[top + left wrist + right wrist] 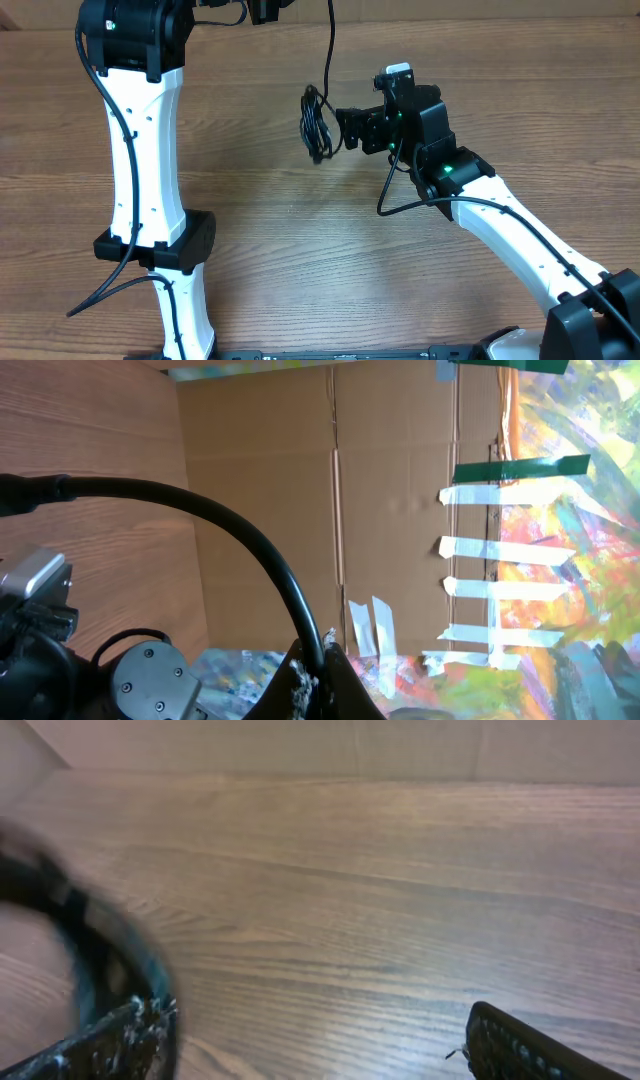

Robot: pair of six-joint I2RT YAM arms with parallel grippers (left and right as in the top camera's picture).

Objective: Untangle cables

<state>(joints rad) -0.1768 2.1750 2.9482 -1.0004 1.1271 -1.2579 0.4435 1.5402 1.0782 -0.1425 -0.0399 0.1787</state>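
The cables form a small black bundle [316,124] at the middle of the wooden table, with one strand [329,45] rising off the top edge of the overhead view. My right gripper [343,130] is just right of the bundle and open. In the right wrist view its fingers stand wide apart around [320,1055], with bare wood between them and a blurred black cable [70,935] by the left finger. My left gripper [318,678] is shut on a black cable [240,535] that arcs away to the left. In the overhead view it is mostly cut off at the top edge [264,10].
The left arm's white link [145,170] stands over the left of the table. The right arm [500,215] reaches in from the lower right, trailing its own black wiring [395,195]. A cardboard wall [330,510] backs the table.
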